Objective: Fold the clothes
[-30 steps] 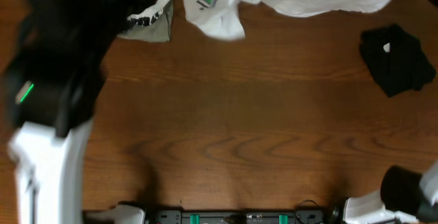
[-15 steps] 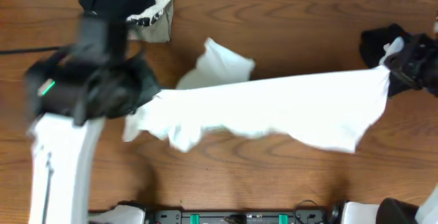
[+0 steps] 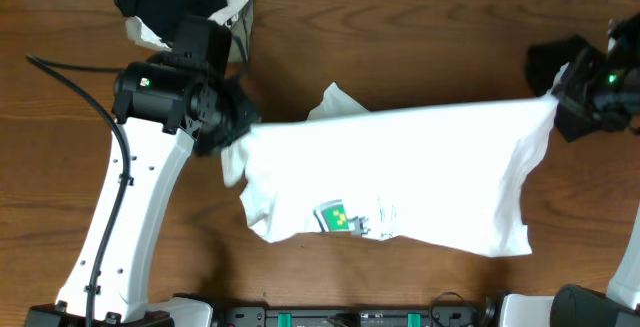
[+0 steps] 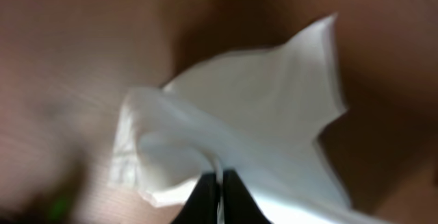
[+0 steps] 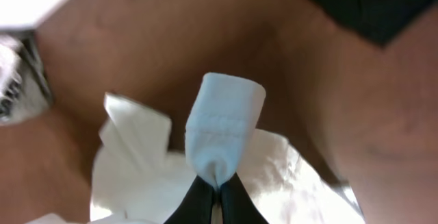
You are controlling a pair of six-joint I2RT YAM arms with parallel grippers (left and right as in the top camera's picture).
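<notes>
White T-shirt (image 3: 400, 167) is spread across mid table (image 3: 420, 57), held between both arms. The top edge runs near-straight left to right and the lower edge sags ragged toward the near side. A small green striped mark (image 3: 335, 217) faces up by the lower-left edge. One flap sticks out past the top edge, left of centre. Can't tell how much of the cloth rests on the wood.

Left pincer (image 3: 235, 132) is clamped on the shirt's left corner. In the left wrist view the fingers are pinched together with cloth between them. Right pincer (image 3: 560, 97) is clamped on a folded hem at the right corner, and the right wrist view shows the same.

Black garment (image 3: 545, 62) sits just behind the right pincer, at the right edge. Pile of clothes (image 3: 185, 2), black plus white-with-print, sits in the far left corner, close behind the left arm.

Open room: bare wood beyond the top edge between pile and black garment, and a narrower strip along the near edge. A cable (image 3: 70, 82) crosses the left side.
</notes>
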